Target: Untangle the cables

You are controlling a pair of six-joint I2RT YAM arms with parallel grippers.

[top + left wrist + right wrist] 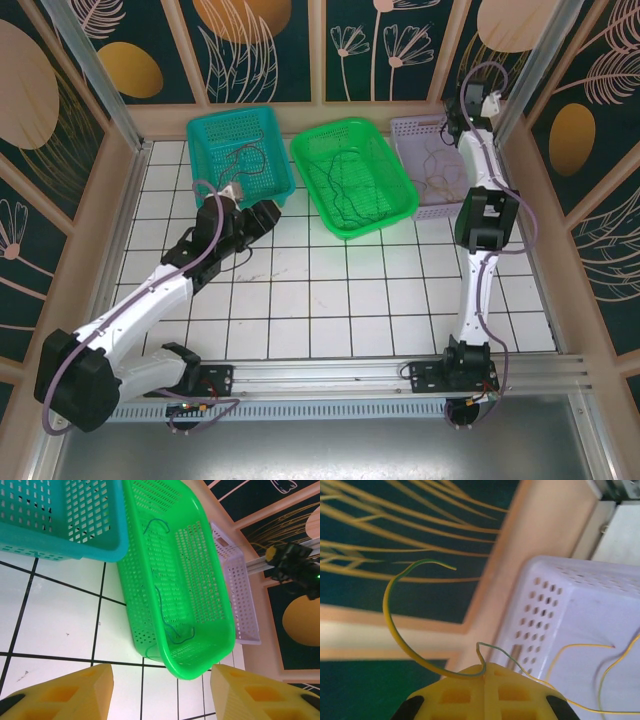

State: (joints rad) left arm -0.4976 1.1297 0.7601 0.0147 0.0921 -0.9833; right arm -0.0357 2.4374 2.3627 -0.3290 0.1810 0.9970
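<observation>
The yellow-green wire (392, 630) is hair-thin, nearly weightless and springy enough to hold its own arc. It would probably slip from a loose pinch and snag on basket holes, so it is best gripped near an end and drawn slowly. The right gripper (485, 676) has its jaws clenched on it. The free end curls toward 11 o'clock and the rest trails toward 4 o'clock across the lavender basket (580, 595), at the table's (330, 300) 1 o'clock corner. The left gripper (161, 682) hovers with jaws released and empty. A dark wire (161, 605) lies in the green basket (210, 605) at its 12 o'clock, well apart.
</observation>
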